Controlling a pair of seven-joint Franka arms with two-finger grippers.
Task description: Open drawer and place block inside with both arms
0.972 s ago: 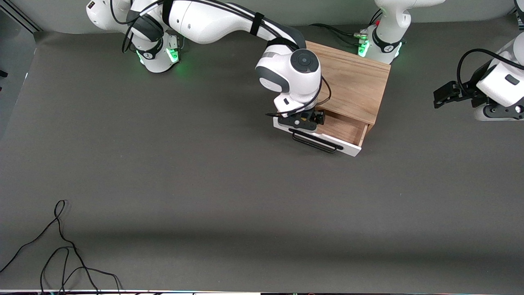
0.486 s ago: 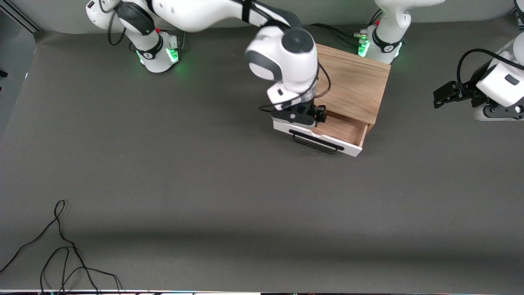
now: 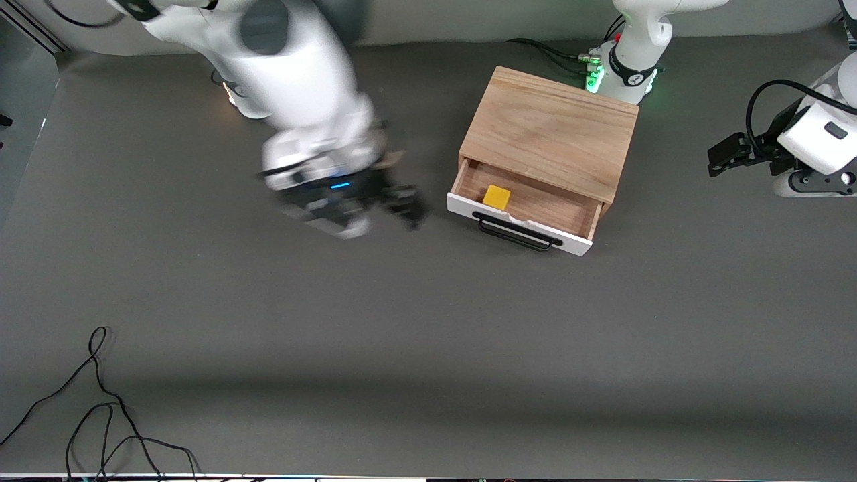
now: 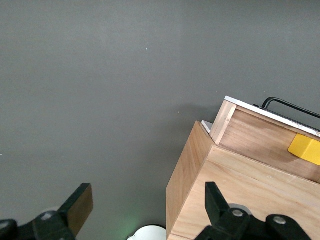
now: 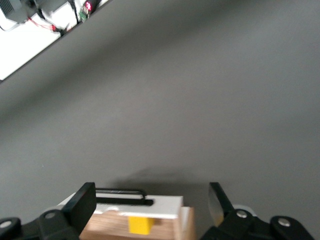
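dark grey table (image 3: pixel 428 321) carries the light-oak box (image 3: pixel 552 130) and a loose black cable (image 3: pixel 100 408)

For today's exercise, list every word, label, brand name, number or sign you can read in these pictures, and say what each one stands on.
No readable text appears in any view.
Right arm's base: a small mark at the upper corner of the front view, too small to read.
The drawer, the block and the wooden box: no labels.
Left claw and right claw: no legible markings.
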